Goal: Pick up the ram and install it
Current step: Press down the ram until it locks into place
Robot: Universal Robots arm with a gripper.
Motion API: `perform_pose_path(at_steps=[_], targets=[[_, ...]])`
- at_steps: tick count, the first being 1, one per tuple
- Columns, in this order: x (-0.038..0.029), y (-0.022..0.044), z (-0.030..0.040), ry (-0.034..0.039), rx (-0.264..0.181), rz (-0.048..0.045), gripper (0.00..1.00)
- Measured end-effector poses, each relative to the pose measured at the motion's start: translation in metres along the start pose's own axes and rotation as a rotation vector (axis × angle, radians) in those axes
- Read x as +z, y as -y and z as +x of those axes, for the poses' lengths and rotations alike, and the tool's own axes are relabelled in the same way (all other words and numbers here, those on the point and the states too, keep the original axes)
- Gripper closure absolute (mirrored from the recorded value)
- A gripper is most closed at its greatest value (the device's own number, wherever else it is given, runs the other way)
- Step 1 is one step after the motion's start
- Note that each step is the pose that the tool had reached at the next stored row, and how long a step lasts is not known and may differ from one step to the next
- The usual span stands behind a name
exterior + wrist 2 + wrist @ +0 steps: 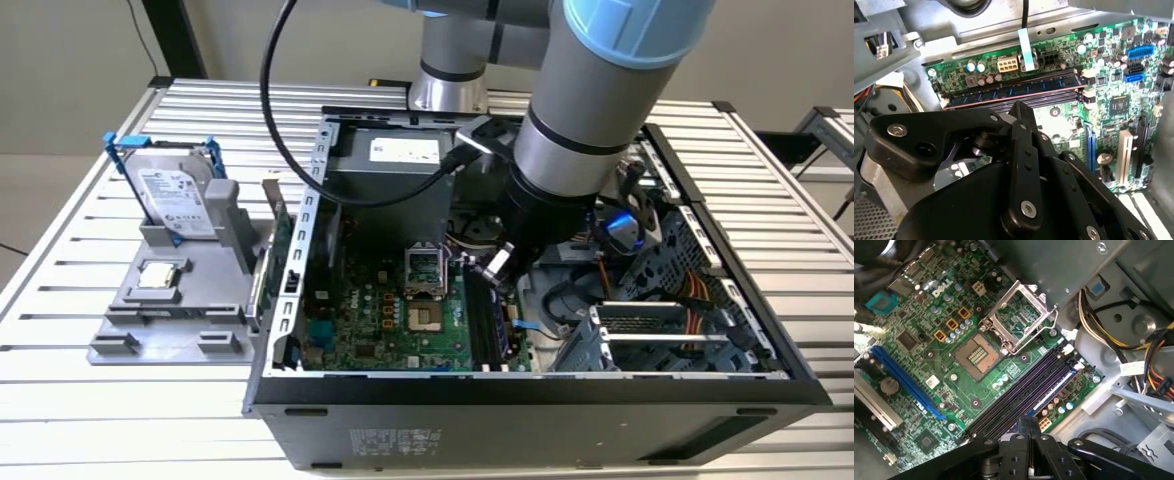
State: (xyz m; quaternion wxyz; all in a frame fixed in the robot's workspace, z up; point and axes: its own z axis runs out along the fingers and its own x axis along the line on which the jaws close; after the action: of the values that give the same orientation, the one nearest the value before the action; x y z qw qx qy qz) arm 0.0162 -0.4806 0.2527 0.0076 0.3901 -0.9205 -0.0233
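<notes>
The ram [1014, 91], a bluish stick with a row of chips, stands on edge in the outermost of the long black slots on the green motherboard [1114, 75], with white clips at both its ends. In the first wrist view the ram [1053, 392] shows edge-on in that same slot. My gripper [1019, 111] is shut with nothing between its black fingers; its tip hangs over the slots right beside the ram, and contact cannot be told. In the exterior view the gripper [497, 266] reaches down into the open computer case [534, 390].
The open processor socket [976, 354] and its raised metal frame [1019, 315] lie beside the slots. Bundled cables [1149, 370] and a drive cage [667, 340] crowd the case. Outside it, a grey fixture [127, 340] holds a hard drive [176, 200] and a processor chip [160, 274].
</notes>
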Motion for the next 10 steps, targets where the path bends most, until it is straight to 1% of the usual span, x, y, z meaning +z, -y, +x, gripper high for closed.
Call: perform_pose_path(at_steps=[10], targets=[[0.0, 0.0005, -0.0005, -0.0039, -0.126, -0.0028, 1.0]])
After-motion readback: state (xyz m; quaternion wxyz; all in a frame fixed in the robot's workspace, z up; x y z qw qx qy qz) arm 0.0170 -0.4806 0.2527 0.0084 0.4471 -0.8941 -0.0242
